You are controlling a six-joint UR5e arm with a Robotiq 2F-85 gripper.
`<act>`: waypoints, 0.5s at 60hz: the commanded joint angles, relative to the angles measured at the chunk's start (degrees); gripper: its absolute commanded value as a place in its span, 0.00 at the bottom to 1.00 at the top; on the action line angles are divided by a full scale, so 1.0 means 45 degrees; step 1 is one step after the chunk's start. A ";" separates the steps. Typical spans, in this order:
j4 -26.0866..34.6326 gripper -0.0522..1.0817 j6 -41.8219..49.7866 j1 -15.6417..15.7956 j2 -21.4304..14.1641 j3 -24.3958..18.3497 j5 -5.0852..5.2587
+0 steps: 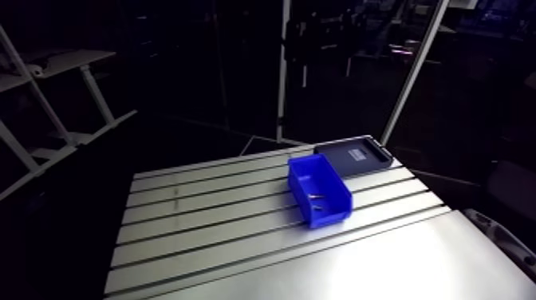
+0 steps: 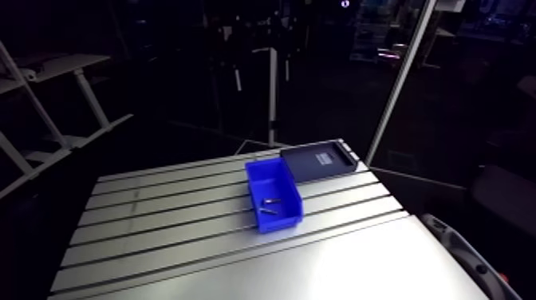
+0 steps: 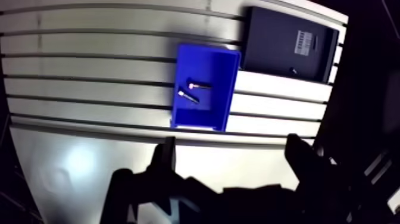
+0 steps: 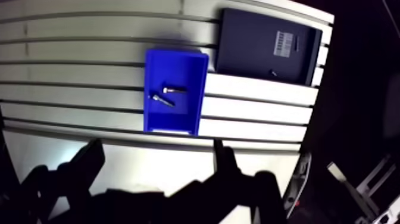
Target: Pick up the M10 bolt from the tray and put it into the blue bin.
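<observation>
The blue bin point(image 3: 212, 111) stands on the slotted table, ahead of my gripper point(image 3: 232, 154) in the wrist view. Two small bolts lie on the bin's floor, one point(image 3: 199, 86) beside the other point(image 3: 187, 96). Past the bin, touching its far corner, lies the dark flat tray point(image 3: 280, 36) with a white label point(image 3: 305, 43). A tiny pale object point(image 3: 293, 70) rests near the tray's near edge; I cannot tell what it is. My gripper hangs high above the table, open, with nothing between its fingers point(image 3: 166, 156). The arm view shows the bin point(image 1: 331, 209) and tray point(image 1: 351, 153), and the gripper at the top.
The aluminium table point(image 1: 207, 215) has long slots running across it. Its smooth front plate point(image 1: 399, 263) lies under my gripper. The tray sits at the table's far corner, right by the edge, with dark floor beyond.
</observation>
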 commanded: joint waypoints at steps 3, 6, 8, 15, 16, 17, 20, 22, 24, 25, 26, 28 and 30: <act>0.1118 0.06 0.2189 0.0037 -0.0029 -0.0832 0.0080; 0.1194 0.06 0.2209 0.0037 -0.0029 -0.0894 0.0083; 0.1272 0.06 0.2295 0.0037 -0.0046 -0.0953 0.0100; 0.1546 0.06 0.2518 0.0056 -0.0013 -0.1262 0.0230; 0.1546 0.06 0.2518 0.0056 -0.0013 -0.1262 0.0230; 0.1623 0.06 0.2541 0.0073 0.0006 -0.1373 0.0288; 0.1887 0.06 0.2545 0.0076 0.0048 -0.1538 0.0369; 0.2007 0.06 0.2545 0.0076 0.0065 -0.1597 0.0392; 0.2124 0.06 0.2545 0.0093 0.0051 -0.1623 0.0429; 0.2124 0.06 0.2545 0.0093 0.0051 -0.1623 0.0429; 0.2192 0.06 0.2545 0.0096 0.0049 -0.1660 0.0467; 0.2202 0.06 0.2545 0.0113 0.0032 -0.1682 0.0523; 0.2203 0.06 0.2545 0.0165 0.0030 -0.1702 0.0598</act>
